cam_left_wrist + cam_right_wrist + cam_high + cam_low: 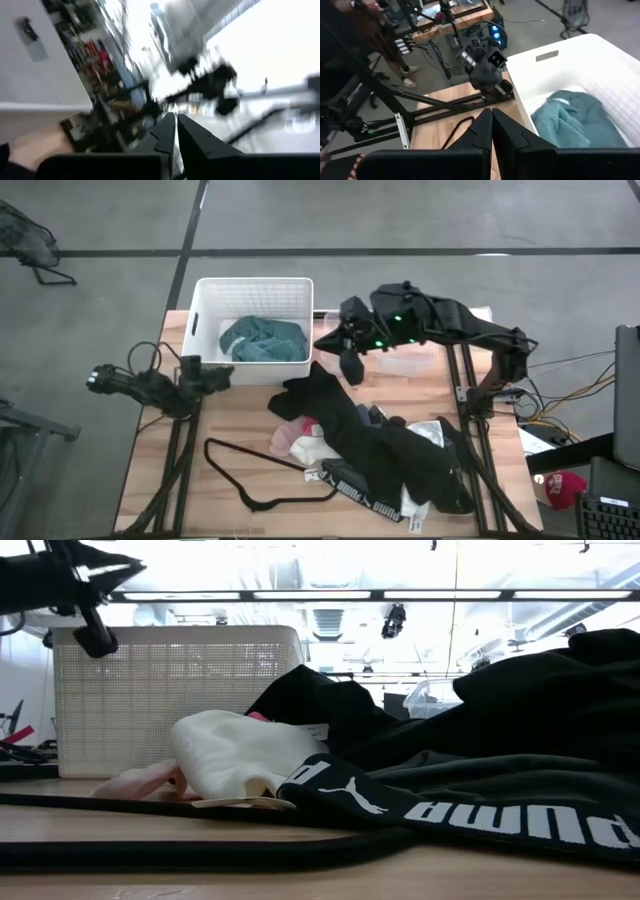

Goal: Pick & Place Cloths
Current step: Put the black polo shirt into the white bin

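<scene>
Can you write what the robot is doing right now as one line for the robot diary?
right hand: shut, empty, beside basket | left hand: shut, moving | teal cloth: in basket | black cloths: on table

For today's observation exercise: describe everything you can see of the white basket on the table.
The white basket is a rectangular bin, plastic by its look, with finely perforated walls, a solid rim and a handle slot in one end. It stands upright at the table's far edge, nearer the left arm. One crumpled teal cloth lies inside on its floor. The shut fingers of the right gripper hang beside it, not touching.
</scene>
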You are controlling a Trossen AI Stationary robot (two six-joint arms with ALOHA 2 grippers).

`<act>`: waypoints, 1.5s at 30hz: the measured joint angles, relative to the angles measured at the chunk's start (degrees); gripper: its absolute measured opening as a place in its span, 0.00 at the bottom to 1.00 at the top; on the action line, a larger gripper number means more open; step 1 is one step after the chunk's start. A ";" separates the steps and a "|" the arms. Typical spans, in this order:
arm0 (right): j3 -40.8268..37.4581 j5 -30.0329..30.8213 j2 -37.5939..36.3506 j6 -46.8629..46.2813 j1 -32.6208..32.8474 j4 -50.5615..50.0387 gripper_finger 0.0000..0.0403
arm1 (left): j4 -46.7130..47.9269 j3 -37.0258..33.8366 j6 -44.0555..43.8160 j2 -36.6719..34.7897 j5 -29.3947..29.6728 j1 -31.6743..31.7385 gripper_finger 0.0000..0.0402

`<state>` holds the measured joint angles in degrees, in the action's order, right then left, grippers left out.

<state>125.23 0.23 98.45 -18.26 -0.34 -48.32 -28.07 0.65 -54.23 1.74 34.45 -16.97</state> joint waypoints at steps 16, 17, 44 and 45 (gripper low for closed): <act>-14.57 6.44 -8.95 -2.82 7.17 7.32 0.02 | -3.95 21.21 12.01 15.32 -3.54 -0.35 0.06; -15.68 7.12 -9.70 -3.10 7.31 7.56 0.02 | -3.59 23.93 14.43 17.59 -5.45 -0.33 0.06; -61.19 8.96 -38.20 -15.64 9.05 32.78 0.02 | 50.45 83.46 30.19 76.46 -11.73 1.21 0.37; -62.46 8.96 -39.36 -15.11 9.46 34.72 0.02 | 51.86 84.59 30.21 78.32 -11.80 1.35 0.41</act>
<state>62.77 9.19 59.09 -33.37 9.12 -13.60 23.79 85.24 -24.01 80.06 22.65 -15.62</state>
